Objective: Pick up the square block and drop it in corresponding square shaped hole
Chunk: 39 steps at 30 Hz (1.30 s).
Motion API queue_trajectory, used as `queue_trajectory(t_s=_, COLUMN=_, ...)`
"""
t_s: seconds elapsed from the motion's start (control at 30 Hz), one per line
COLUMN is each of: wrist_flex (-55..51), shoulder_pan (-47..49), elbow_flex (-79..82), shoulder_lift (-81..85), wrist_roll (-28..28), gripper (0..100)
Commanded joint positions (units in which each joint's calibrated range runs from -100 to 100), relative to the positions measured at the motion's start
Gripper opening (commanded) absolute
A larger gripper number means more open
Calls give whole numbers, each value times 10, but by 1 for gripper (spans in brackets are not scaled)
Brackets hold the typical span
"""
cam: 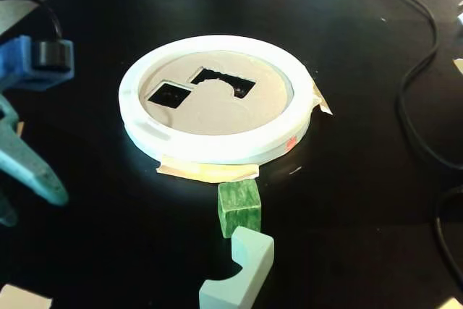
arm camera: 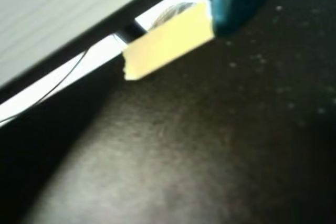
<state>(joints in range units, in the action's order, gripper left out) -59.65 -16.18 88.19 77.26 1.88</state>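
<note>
The green square block (cam: 239, 206) lies on the black table just in front of the white round sorter (cam: 217, 146). The sorter's tan lid has a square hole (cam: 168, 94) on the left and a larger curved hole (cam: 223, 82) beside it. My blue gripper (cam: 32, 211) hangs at the far left edge of the fixed view, well left of the block, empty, with its jaws apart. In the wrist view only one blue finger (arm camera: 239, 1) shows at the top right, with a strip of yellow tape (arm camera: 168, 43) beside it. The block is out of the wrist view.
A pale green curved block (cam: 242, 269) lies right in front of the green block, nearly touching it. Black cables (cam: 416, 85) run along the right side of the table. Tan tape (cam: 206, 171) sticks out under the sorter's front rim.
</note>
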Motion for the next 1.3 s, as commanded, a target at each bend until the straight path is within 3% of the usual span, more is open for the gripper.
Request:
queue_trajectory(t_s=0.0, wrist_flex=13, shoulder_pan=20, elbow_flex=-110, shoulder_lift=3, wrist_roll=-1, gripper=95)
queue_trajectory(t_s=0.37, wrist_flex=15, shoulder_pan=193, elbow_flex=-294, shoulder_lift=-49, wrist_roll=3, gripper=94)
queue_trajectory(t_s=0.57, wrist_flex=15, shoulder_pan=221, elbow_flex=-495, shoulder_lift=-304, wrist_roll=7, gripper=94)
queue_trajectory(t_s=0.8, wrist_flex=-1, shoulder_pan=222, elbow_flex=-751, shoulder_lift=-634, wrist_roll=70, gripper=93)
queue_trajectory(t_s=1.27, wrist_flex=-80, shoulder_pan=257, elbow_flex=-920, shoulder_lift=-912, wrist_roll=83, gripper=93)
